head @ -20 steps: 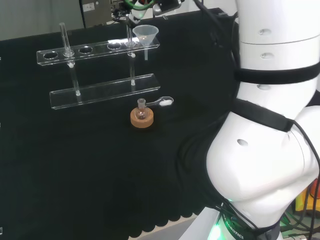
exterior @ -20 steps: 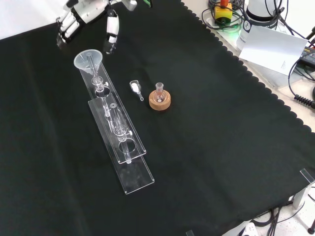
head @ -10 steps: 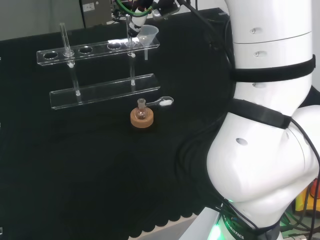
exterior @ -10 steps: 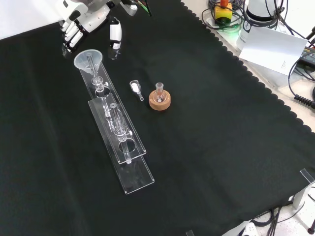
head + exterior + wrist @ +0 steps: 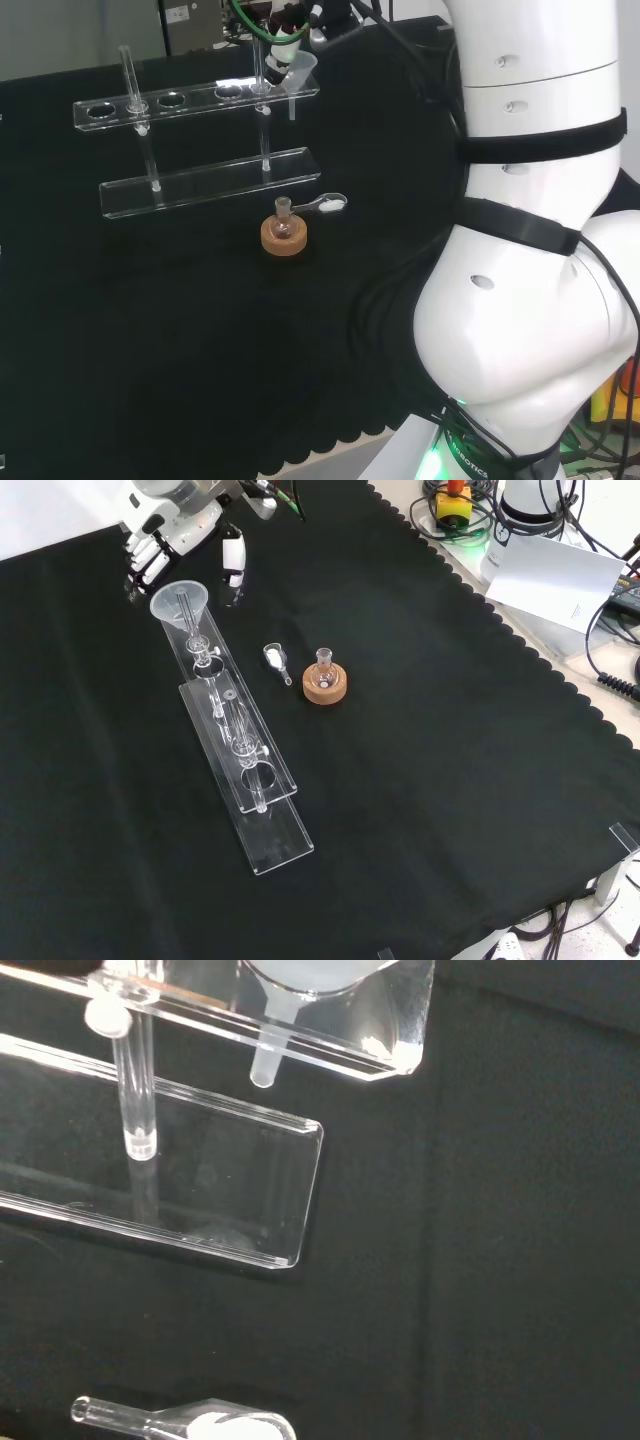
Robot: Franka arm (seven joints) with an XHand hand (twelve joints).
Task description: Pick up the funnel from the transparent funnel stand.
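We are closing in: our hand (image 5: 185, 525), fingers spread and seemingly holding nothing, hangs beside the funnel (image 5: 181, 602) seated in the stand (image 5: 262, 810). Next we must curl around its rim.

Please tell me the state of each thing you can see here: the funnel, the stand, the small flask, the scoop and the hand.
Funnel: upright, seated in the stand's end hole.
Stand: upright on the cloth.
Flask: upright on its cork ring.
Scoop: lying on the cloth, white powder in it.
Hand: open, beside the funnel, not holding it.
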